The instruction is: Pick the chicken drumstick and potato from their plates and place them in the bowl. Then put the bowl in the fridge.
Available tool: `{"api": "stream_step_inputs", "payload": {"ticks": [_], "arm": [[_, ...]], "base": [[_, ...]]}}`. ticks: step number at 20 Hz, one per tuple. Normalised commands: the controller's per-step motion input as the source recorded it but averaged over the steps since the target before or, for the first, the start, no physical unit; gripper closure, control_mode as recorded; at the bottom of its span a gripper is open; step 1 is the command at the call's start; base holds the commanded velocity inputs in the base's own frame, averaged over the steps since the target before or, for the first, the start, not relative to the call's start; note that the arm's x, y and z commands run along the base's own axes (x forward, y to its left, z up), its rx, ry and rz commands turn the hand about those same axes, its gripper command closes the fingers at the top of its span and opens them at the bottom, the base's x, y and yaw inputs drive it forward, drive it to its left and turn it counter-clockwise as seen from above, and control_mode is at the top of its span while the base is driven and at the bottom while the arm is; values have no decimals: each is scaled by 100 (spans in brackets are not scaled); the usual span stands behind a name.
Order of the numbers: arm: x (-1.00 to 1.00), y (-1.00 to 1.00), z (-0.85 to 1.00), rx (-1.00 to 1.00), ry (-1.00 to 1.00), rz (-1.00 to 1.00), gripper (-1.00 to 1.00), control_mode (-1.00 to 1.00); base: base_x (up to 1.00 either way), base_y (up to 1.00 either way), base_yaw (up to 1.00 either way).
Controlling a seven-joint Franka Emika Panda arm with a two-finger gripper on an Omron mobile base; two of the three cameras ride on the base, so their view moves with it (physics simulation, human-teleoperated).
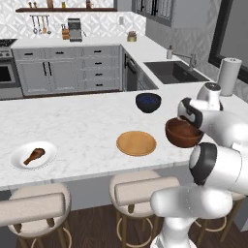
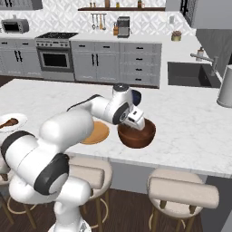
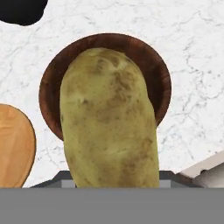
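Note:
The potato (image 3: pixel 109 118), a yellowish-green speckled lump, is close in front of the hand camera and hides the fingertips. My gripper (image 1: pixel 190 117) (image 2: pixel 135 121) is shut on it and hangs just over the reddish-brown bowl (image 1: pixel 184 134) (image 2: pixel 137 134) (image 3: pixel 148 57), which stands on the island counter near its front edge. The tan plate (image 1: pixel 136 143) (image 2: pixel 96 132) (image 3: pixel 13 144) lies bare just left of the bowl. Far to the left, the chicken drumstick (image 1: pixel 34 155) (image 2: pixel 8 122) rests on the white plate (image 1: pixel 22 162) (image 2: pixel 19 118). The fridge is out of view.
A dark blue bowl (image 1: pixel 148 102) (image 3: pixel 22 11) stands behind the tan plate. Stools (image 1: pixel 138 191) (image 2: pixel 181 190) line the island's front edge. A sink (image 1: pixel 172 71) and a paper towel roll (image 1: pixel 228 75) are at the right on the back counter.

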Motion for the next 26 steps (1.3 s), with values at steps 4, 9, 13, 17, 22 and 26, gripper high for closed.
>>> {"api": "stream_step_inputs", "payload": {"ticks": [4,9,13,17,22,26], "arm": [[11,-3,-50,0,7,0,100,-100],[7,0,-57,0,7,0,100,-100],[15,0,-27,0,2,0,100,-100],[43,-3,0,0,0,0,100,-100],[36,-7,-16,0,3,0,100,-100],[15,-13,-31,0,1,1,100,-100]], "base": [[0,0,0],[0,0,0],[0,0,0],[0,0,0],[0,0,0],[0,0,0]]}}
